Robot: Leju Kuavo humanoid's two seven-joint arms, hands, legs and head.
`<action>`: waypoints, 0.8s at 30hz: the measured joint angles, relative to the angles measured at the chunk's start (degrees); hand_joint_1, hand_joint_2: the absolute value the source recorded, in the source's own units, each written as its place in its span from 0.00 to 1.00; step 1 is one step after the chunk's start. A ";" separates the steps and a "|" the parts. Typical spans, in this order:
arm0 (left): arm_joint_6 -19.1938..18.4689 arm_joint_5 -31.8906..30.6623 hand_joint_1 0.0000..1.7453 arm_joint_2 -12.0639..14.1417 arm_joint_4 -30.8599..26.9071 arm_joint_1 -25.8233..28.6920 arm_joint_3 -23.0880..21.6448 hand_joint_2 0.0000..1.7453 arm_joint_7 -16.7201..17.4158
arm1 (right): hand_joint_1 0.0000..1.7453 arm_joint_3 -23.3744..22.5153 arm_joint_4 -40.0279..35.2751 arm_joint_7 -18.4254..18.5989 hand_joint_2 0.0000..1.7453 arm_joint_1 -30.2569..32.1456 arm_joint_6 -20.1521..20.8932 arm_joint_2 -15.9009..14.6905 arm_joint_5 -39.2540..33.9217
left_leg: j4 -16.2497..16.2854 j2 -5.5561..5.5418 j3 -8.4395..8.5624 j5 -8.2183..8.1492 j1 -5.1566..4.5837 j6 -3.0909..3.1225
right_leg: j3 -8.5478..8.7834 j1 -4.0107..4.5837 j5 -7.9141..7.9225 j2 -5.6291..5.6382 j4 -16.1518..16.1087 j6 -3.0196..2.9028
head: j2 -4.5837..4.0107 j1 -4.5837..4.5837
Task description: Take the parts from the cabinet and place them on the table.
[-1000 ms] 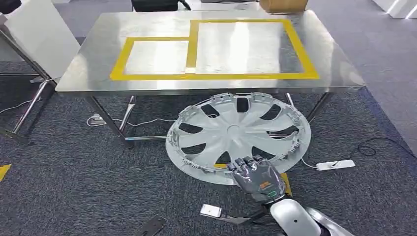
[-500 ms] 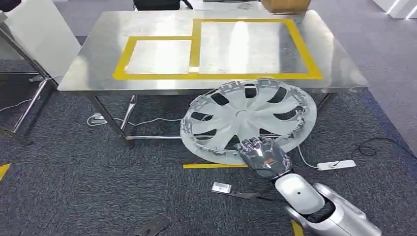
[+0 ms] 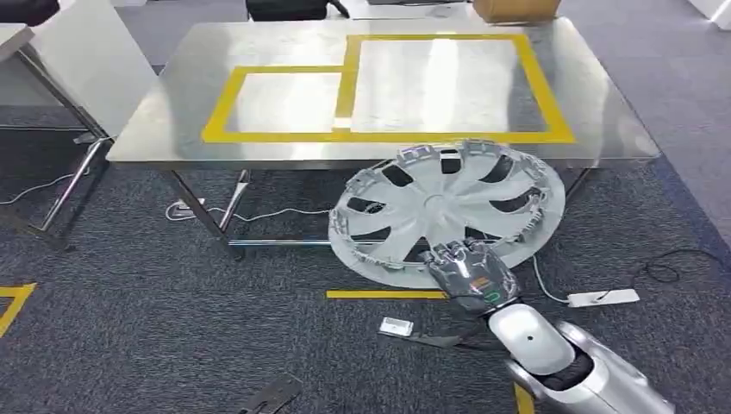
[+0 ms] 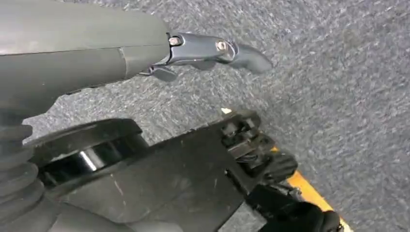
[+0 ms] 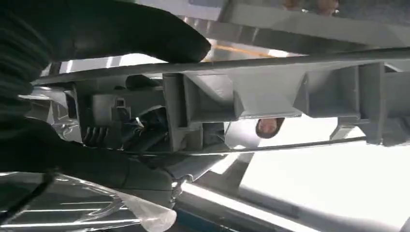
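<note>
The right hand (image 3: 470, 274) grips the near rim of the wheel cover (image 3: 448, 211), its fingertips hidden behind the rim. The cover is held tilted, its far rim overlapping the table's (image 3: 155, 142) near edge, right of centre, below the yellow tape outlines (image 3: 349, 86) (both bare). The left hand (image 4: 212, 50) hangs over carpet, fingers apart, holding nothing. Since the previous frame, cover and hand have stayed nearly still relative to the table.
</note>
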 joint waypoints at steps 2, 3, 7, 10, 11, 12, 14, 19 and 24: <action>0.00 0.02 0.00 -0.02 0.00 -0.17 0.00 1.00 -0.07 | 0.95 -0.02 0.00 0.04 1.00 -0.06 -0.02 0.02 0.13 | 5.79 0.43 -2.58 -2.84 0.16 -0.72 | 0.43 0.02 -0.30 -0.09 0.01 -0.58 | 0.00 -0.59; 0.00 0.02 0.00 0.00 0.00 -0.19 0.00 1.00 -0.07 | 0.95 -0.04 0.00 -0.02 1.00 -0.14 -0.02 0.02 0.20 | 10.58 0.52 -5.03 -4.74 0.31 -0.91 | 0.63 0.11 -0.44 -0.11 0.02 -0.75 | 0.00 -0.53; 0.07 0.02 0.00 0.00 0.00 0.07 -0.07 1.00 -0.09 | 0.95 -0.04 0.09 0.11 1.00 0.15 0.07 0.00 0.20 | 14.71 0.54 -8.84 -1.98 0.33 -0.62 | 2.16 0.37 -1.64 -0.21 0.04 -0.86 | 0.00 -0.55; 0.31 0.07 0.00 0.02 0.00 0.05 -0.11 1.00 -0.13 | 0.95 -0.04 0.11 0.18 1.00 0.04 0.07 0.00 0.22 | 2.56 0.68 -3.76 4.12 -0.11 0.78 | 3.10 0.48 -2.85 -0.33 -0.33 -0.54 | 0.00 -0.40; 0.31 0.09 0.00 -0.02 0.02 -0.03 -0.13 1.00 -0.24 | 0.95 -0.09 0.09 0.22 1.00 -0.22 0.09 0.00 0.24 | 1.60 0.75 -3.40 4.18 -0.45 1.16 | 3.70 0.60 -2.98 -0.23 -0.30 -0.04 | 0.00 -0.24; 0.33 0.09 0.00 -0.07 0.02 -0.07 -0.18 1.00 -0.26 | 0.95 -0.15 0.07 0.26 1.00 -0.23 0.09 0.00 0.22 | 0.77 0.76 -3.17 3.37 -0.55 1.39 | 3.47 0.52 -2.96 -0.30 -0.35 0.28 | 0.00 -0.42; 0.37 0.11 0.00 -0.02 0.02 -0.02 -0.26 1.00 -0.26 | 0.95 -0.17 0.07 0.17 1.00 -0.13 0.13 0.00 0.22 | 0.23 0.68 -3.22 2.81 -0.64 1.70 | 3.52 0.48 -3.00 -0.58 -0.97 0.96 | 0.00 -0.33; 0.39 0.20 0.00 -0.31 0.04 -0.15 -0.41 1.00 -0.33 | 0.95 -0.33 0.13 0.28 1.00 -0.57 0.31 -0.05 0.28 | -1.79 0.56 -0.85 2.36 0.06 2.44 | -4.60 0.58 -8.04 -0.37 12.52 1.78 | -0.02 0.26; 0.35 0.35 0.00 -0.33 0.04 0.03 -0.52 1.00 -0.33 | 0.95 -0.63 0.50 0.17 1.00 -0.36 0.44 -0.09 0.22 | -1.36 0.02 1.78 0.02 0.04 2.16 | -5.21 0.59 3.02 -0.38 4.71 1.53 | -0.02 0.26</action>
